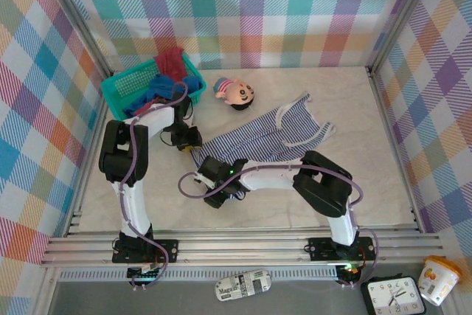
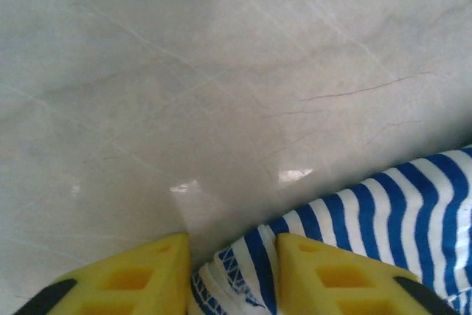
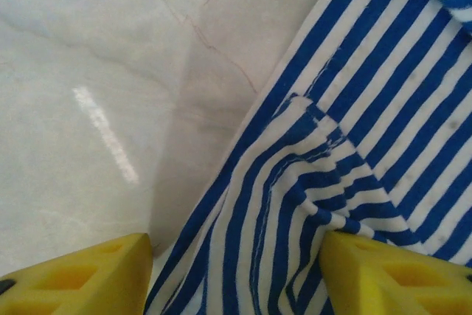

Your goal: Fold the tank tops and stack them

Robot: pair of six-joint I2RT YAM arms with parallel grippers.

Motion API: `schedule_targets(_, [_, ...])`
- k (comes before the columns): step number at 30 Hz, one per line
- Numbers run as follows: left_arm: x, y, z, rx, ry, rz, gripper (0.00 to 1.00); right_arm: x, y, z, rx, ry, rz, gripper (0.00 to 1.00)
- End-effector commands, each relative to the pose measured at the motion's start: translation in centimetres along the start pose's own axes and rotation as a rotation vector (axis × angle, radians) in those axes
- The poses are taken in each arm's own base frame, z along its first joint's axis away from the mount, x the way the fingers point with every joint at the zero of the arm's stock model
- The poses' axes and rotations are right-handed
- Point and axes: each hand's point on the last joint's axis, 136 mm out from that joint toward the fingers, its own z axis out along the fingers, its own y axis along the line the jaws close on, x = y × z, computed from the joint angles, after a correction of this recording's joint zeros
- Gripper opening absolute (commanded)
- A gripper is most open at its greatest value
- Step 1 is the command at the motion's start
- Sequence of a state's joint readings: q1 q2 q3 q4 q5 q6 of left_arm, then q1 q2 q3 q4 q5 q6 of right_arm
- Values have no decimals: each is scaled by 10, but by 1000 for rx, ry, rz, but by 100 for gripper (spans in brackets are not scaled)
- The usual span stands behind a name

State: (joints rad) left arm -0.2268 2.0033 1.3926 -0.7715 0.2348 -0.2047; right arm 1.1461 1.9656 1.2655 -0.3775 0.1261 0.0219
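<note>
Hands work the striped top (image 1: 258,134), near the doll (image 1: 234,94), for folding: left hand (image 2: 232,274) seemingly pinching its hem, right hand (image 3: 236,271) spread astride it.

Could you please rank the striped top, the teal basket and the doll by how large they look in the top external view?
1. Striped top, spread across the table, largest.
2. Teal basket, clearly smaller.
3. Doll, smallest.
All three lie at similar depth, so nearness hardly skews this.
</note>
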Motion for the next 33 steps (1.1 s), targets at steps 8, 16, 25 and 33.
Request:
schedule_targets(8, [39,-16,11,20,141,46,1,21,-15,10,99,136,-47,30])
schedule_targets(16, [41,-28,-37,16,98,39,0,-26,-9,-41,14,-37,37,13])
schedule_targets(25, [14,-92,-77,154,3,50,0,-16,-40,-104,-161,-174,298,11])
schedule_targets(33, [-25,-159,-82,240,-56,86,0,19,-100,-128,-195,-228,504,10])
